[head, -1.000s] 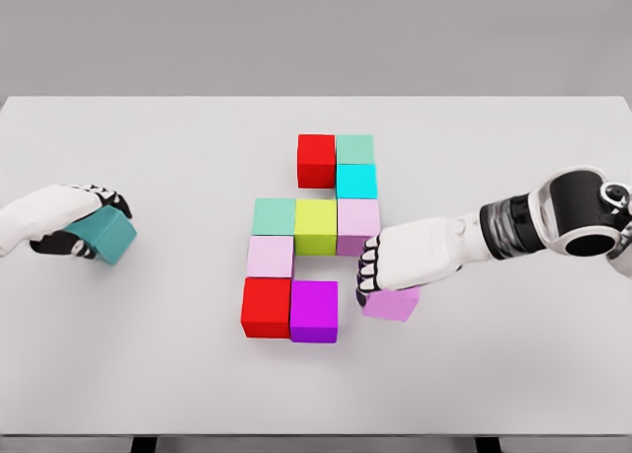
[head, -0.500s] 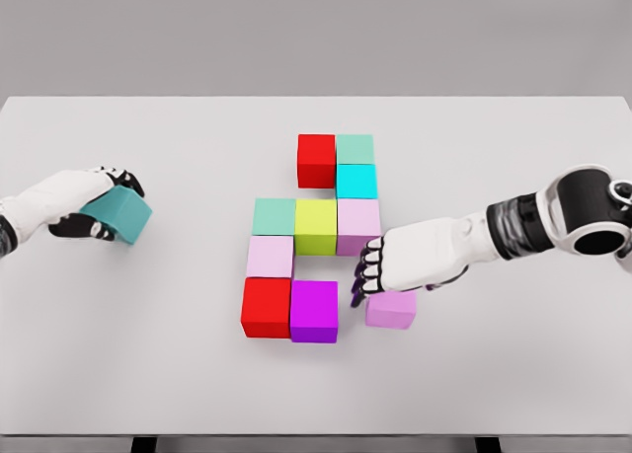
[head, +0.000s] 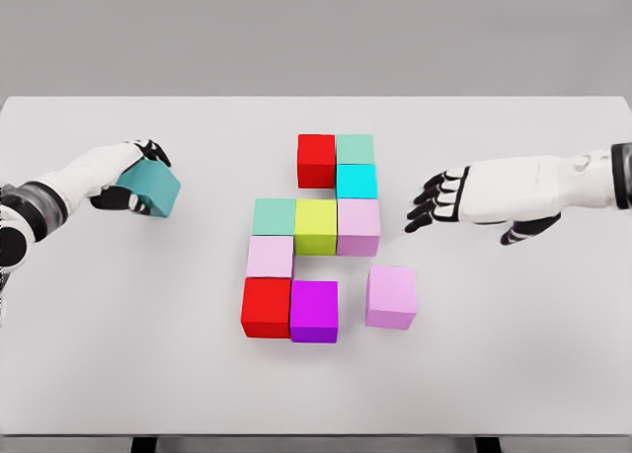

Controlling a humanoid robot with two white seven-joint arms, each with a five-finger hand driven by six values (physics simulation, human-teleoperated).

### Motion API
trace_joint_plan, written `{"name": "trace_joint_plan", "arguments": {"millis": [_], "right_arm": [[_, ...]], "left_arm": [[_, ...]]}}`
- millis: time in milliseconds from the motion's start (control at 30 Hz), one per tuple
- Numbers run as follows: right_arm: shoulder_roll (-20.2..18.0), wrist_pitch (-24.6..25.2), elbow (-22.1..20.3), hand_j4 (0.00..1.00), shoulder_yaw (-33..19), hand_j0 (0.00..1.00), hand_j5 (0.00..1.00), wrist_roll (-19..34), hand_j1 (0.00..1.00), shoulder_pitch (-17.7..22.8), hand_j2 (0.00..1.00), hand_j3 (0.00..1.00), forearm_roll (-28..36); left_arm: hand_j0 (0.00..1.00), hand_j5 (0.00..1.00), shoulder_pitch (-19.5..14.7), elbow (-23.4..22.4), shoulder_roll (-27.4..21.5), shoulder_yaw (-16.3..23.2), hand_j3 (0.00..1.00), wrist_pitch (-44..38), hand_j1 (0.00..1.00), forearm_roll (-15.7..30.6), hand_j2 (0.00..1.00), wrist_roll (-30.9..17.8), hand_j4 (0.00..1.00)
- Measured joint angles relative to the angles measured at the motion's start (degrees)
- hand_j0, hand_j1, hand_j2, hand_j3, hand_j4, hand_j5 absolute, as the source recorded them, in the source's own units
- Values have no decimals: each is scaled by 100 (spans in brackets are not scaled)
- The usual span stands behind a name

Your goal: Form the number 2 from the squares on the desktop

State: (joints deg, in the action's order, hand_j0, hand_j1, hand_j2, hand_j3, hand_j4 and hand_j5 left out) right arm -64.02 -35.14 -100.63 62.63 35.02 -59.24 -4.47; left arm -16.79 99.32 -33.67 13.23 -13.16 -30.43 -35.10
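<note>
Left hand (head: 123, 172) is wrapped around a teal cube (head: 150, 188), holding it tilted over the left part of the white bench (head: 513, 374). Right hand (head: 464, 198) hovers with fingers spread wide, holding nothing, to the right of the block figure. In the middle: red block (head: 316, 160) beside mint block (head: 355, 149), cyan block (head: 356, 181) below that, then a row of green (head: 274, 216), yellow-green (head: 316, 225) and pale pink (head: 358, 225). Lower down a pink block (head: 270, 257), red block (head: 266, 306) and magenta block (head: 314, 310) touching. A lilac block (head: 391, 296) sits just apart from the magenta one. No writing or labels show on any face.
</note>
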Motion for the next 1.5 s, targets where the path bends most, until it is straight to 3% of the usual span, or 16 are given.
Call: {"name": "trace_joint_plan", "arguments": {"millis": [233,500,667,1033,1267,1500], "right_arm": [[-349,0,8,100,471,100,100,0,100,44,100,100,-129],[-327,0,19,100,845,100,100,0,100,27,100,100,-458],[-84,1,198,100,863,100,100,0,100,18,100,100,-488],[389,1,851,100,881,100,100,0,100,44,100,100,-525],[580,2,865,100,974,100,100,-1,100,53,100,100,-584],[605,2,586,100,1006,100,100,0,100,62,100,100,-612]], "left_arm": [[31,31,-290,-19,549,28,31,-244,31,-351,31,1,31],[31,31,-650,-394,1361,31,31,-269,31,-1083,31,-1,31],[30,30,-800,-688,1793,32,30,-270,30,-1434,30,-2,30],[30,30,-1081,-1133,2367,116,30,-276,30,-1702,30,-3,30],[30,30,-1178,-1443,2626,120,30,-387,30,-1746,30,-4,30],[31,31,-1345,-1647,2797,123,31,-402,31,-1779,31,-2,31]]}}
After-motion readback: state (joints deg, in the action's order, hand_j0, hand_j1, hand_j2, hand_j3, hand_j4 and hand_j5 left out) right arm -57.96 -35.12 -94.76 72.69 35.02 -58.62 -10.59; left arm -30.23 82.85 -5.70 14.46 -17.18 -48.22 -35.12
